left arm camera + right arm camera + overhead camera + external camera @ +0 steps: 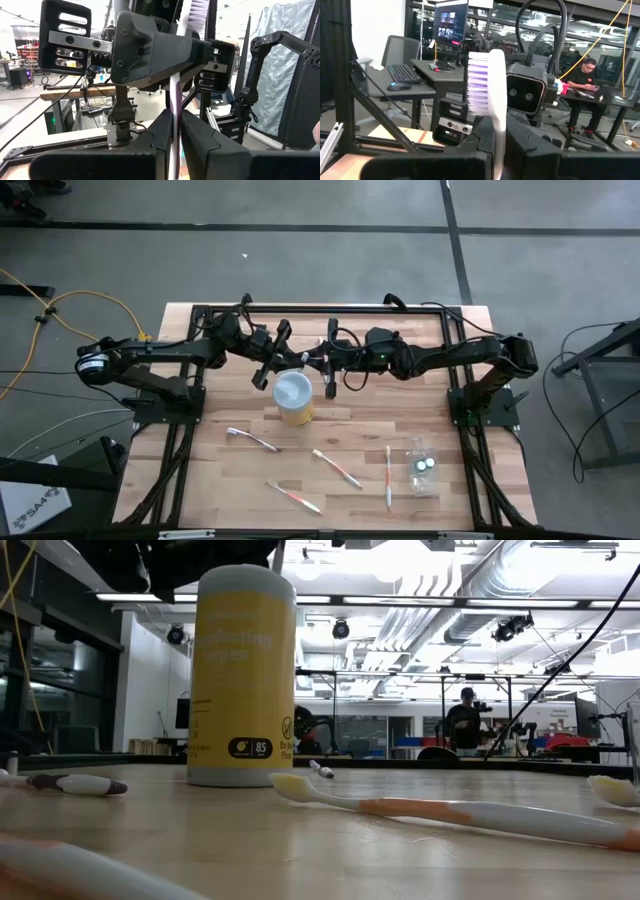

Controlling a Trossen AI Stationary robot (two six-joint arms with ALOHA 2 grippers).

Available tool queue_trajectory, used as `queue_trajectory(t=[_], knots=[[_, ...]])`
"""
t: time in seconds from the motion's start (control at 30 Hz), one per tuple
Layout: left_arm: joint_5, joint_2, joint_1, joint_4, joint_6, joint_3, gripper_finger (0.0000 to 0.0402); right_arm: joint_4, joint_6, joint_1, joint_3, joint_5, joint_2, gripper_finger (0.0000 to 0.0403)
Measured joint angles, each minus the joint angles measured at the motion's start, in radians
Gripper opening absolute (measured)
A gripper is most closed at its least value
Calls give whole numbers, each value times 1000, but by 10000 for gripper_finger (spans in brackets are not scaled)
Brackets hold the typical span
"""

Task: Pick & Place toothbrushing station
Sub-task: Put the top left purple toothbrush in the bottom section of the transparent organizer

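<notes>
Wipes canister (pixel 293 398) stands mid-table (pixel 200 480). At its 7 o'clock lies one toothbrush (pixel 252 440); at 5 o'clock, two more (pixel 336 467) (pixel 388 476); at 6 o'clock, another (pixel 294 497). Bottle pack (pixel 423 467) sits at 4 o'clock, near the right edge.

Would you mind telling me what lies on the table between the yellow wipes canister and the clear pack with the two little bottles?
In the high view, between the wipes canister and the clear pack lie two orange-handled toothbrushes on bare wood.
</notes>
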Motion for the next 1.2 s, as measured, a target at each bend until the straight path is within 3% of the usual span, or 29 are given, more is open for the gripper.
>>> queue_trajectory(t=[0.27, 0.63, 0.87, 1.2], knots=[[5, 0, -1, -7, 1, 0, 83, -11, -24, 26, 0, 69, -9, 6], [26, 0, -1, -5, 3, -1, 93, -81, -54, 89, 0, 250, -42, 5], [28, 0, -1, -8, 0, -1, 93, -174, -60, 159, 1, 512, -78, 5], [26, 0, -1, -21, -22, -1, 93, -311, 14, 375, 2, 895, -124, 4]])
